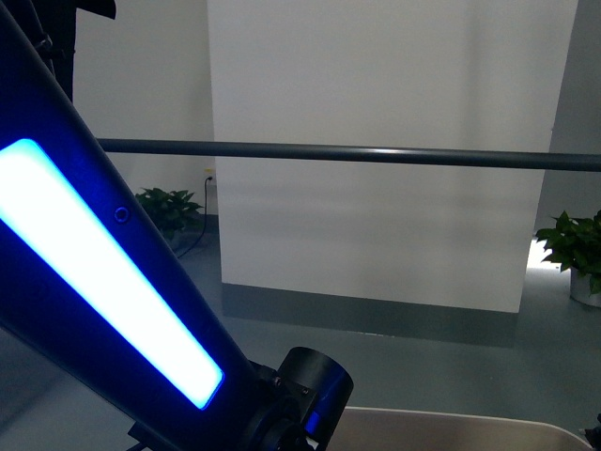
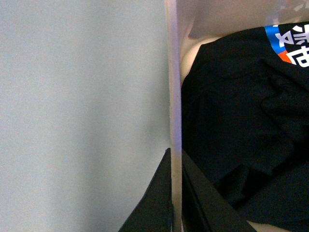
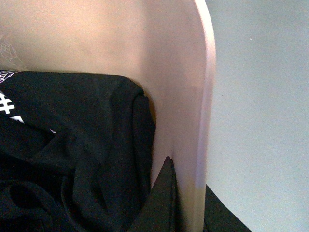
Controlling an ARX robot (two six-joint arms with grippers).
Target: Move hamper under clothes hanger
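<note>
Left tool (image 2: 175,162) and right tool (image 3: 189,181) each pinched on beige hamper (image 3: 178,96) wall, black printed clothes (image 2: 241,121) inside

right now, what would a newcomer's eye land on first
The glowing blue-white strip on the left arm fills the front view's lower left, with the grey hanger bar crossing behind it. In both wrist views, black clothes lie in the beige hamper, and the left gripper and right gripper each straddle its wall.
</note>
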